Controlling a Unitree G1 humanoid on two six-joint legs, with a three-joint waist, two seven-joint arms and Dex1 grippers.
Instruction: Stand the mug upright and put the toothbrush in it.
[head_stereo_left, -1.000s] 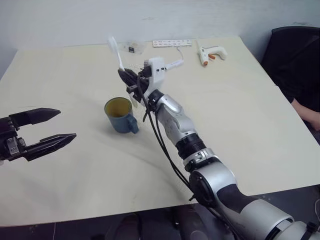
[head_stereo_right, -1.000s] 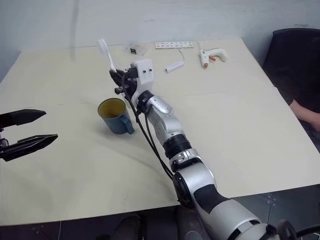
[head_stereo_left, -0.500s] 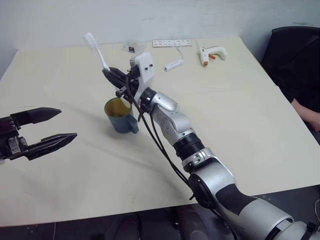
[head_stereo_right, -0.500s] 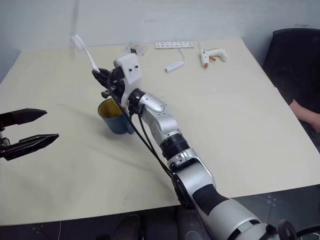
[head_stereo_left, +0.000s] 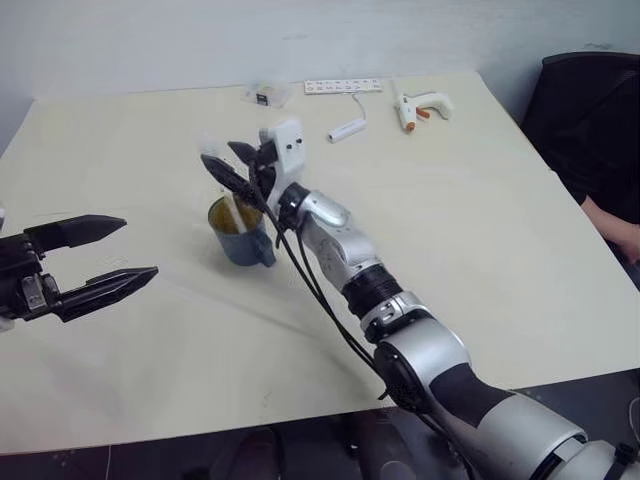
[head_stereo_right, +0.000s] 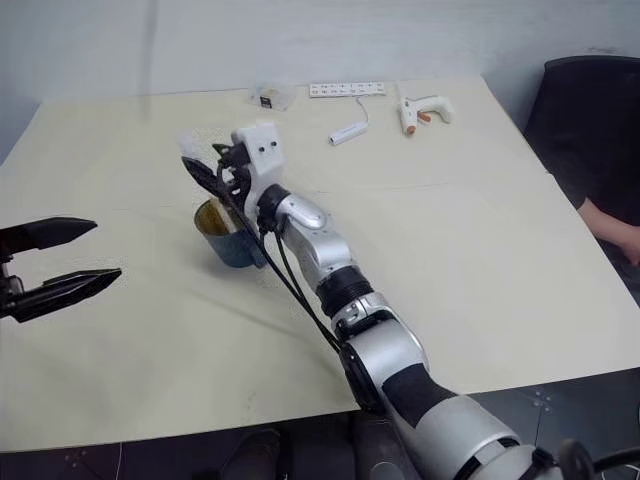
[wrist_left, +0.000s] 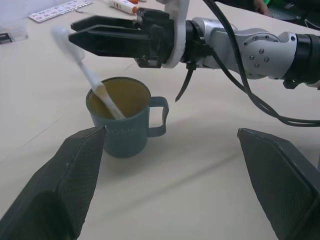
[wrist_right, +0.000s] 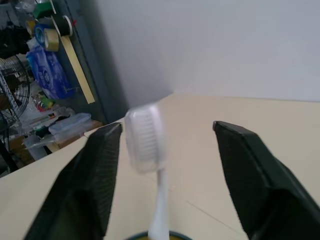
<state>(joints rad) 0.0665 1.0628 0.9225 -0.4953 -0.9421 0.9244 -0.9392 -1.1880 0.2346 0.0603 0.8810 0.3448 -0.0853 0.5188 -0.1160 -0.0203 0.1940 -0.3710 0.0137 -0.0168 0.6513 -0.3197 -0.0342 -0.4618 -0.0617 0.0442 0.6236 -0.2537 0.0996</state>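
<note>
2 black pincers gape: right pincer (wrist_left: 82, 31) just above the smooth blue-grey mug (wrist_left: 123, 125), left pincer (head_stereo_left: 105, 257) beside it. Slim white toothbrush (wrist_left: 92, 82) leans inside, unheld.

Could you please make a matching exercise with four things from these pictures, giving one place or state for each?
Things:
1. mug
2. toothbrush
3. glue gun
4. left gripper

Places or states:
A. lying at the far side of the table
B. leaning inside the mug
C. open and holding nothing
D. standing upright on the table

Pairs: 1-D, 2-B, 3-A, 4-C
</note>
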